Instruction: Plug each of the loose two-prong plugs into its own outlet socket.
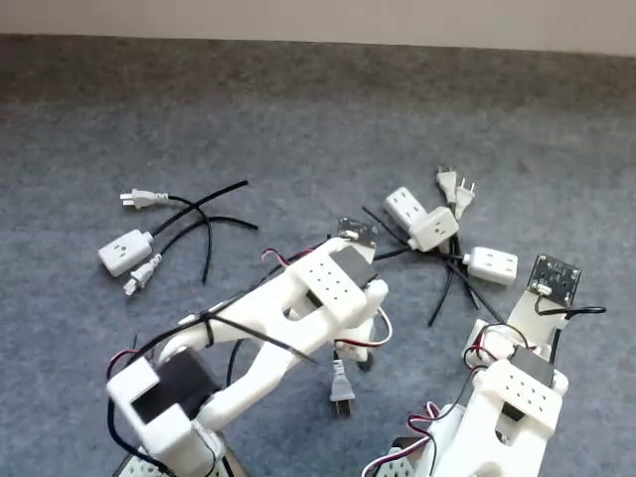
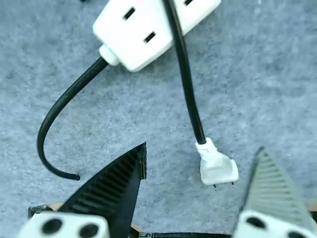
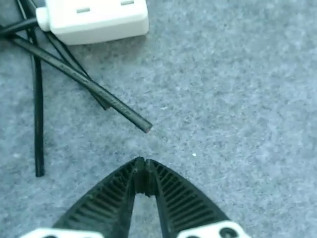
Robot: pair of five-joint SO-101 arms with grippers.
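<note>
I take this for a small robotics test bench rather than a lived-in room, since I see 2 white printed arms [image 1: 298, 308] with bare wiring standing on a grey felt-like table cover [image 1: 298, 119] strewn with short cut-off plug and socket leads [image 1: 126, 251], below a plain pale wall [image 1: 318, 18].

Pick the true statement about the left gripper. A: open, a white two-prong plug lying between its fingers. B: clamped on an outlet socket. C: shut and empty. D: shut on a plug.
A: the left gripper is open, with the white two-prong plug on the carpet between its fingers, touching neither.
</note>
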